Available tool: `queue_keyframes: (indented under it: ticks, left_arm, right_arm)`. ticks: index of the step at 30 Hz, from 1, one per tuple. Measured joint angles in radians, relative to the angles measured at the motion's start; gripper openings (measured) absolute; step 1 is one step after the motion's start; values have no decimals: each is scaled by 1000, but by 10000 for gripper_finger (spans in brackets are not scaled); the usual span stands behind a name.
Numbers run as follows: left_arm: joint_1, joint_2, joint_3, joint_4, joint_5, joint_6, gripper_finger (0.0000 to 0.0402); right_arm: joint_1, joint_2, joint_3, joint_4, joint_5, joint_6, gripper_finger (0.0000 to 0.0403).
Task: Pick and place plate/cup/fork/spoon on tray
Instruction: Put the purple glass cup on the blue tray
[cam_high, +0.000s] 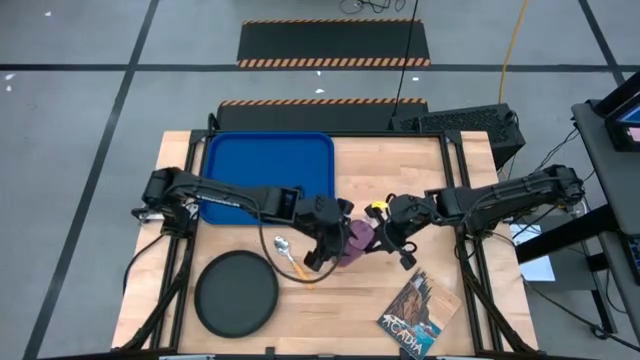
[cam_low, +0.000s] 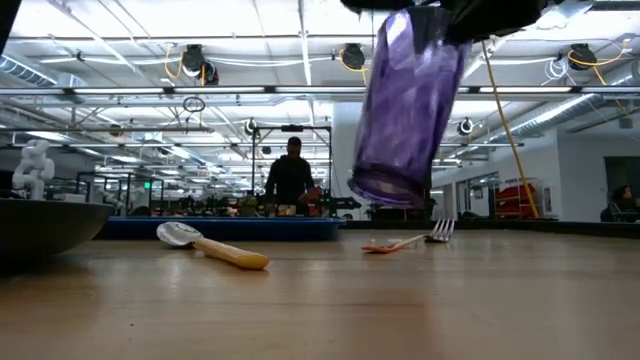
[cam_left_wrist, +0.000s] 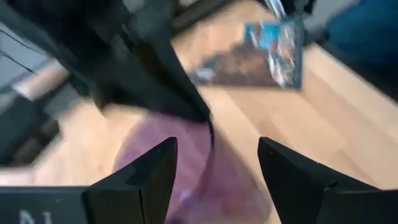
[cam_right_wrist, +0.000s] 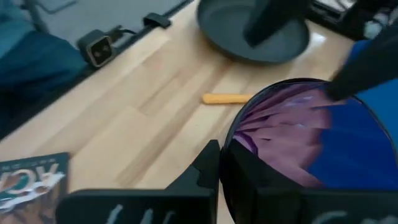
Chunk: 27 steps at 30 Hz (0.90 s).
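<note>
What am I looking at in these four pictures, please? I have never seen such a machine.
Two robot arms work at a wooden table. One picture looks down from above, one looks level across the table top, and two come from cameras on the arms' wrists. The right end effector holds the purple cup by its rim, clear of the table. The left end effector is open, close to the cup. The black plate, the spoon, the fork, a booklet and the blue tray lie on the wood.
</note>
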Motion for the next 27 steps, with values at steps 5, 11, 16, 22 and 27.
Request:
queue_keyframes:
  ticks: [5, 11, 16, 22, 27]
  left_arm:
    - [5, -3, -1, -16, 13, 37, 197]
    - [2, 0, -1, -82, 14, 41, 157]
    - [3, -1, -1, -95, -19, 45, 156]
    - [2, -1, -1, -90, -20, 114, 175]
    - [3, -1, 18, -87, -5, 189, 181]
  right_arm:
    - [-6, 1, -45, 50, -40, -2, 6]
    - [-17, 1, -58, 85, -43, -10, 6]
    - [-19, 1, -58, 81, -44, -26, 6]
    - [-19, 1, -63, 87, -117, -39, 6]
    - [-19, 12, -63, 110, -173, -49, 6]
